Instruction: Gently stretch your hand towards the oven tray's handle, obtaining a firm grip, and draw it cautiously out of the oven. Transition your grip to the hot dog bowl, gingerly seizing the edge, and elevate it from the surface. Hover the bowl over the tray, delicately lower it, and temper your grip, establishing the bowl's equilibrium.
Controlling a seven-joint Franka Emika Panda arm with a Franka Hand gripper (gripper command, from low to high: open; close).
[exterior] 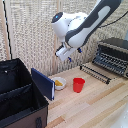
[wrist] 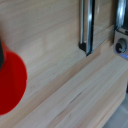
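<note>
Arm raised above counter; tray and bowl not gripped.

The fingers point(exterior: 66, 54) hang in the air above the counter point(exterior: 95, 105); they are wide open, and they hold nothing. The oven point(exterior: 114, 54) stands at the exterior view's right, its glass door open in front of it. The hot dog bowl point(exterior: 59, 83) rests on the counter just beside the red cup point(exterior: 78, 84).
</note>
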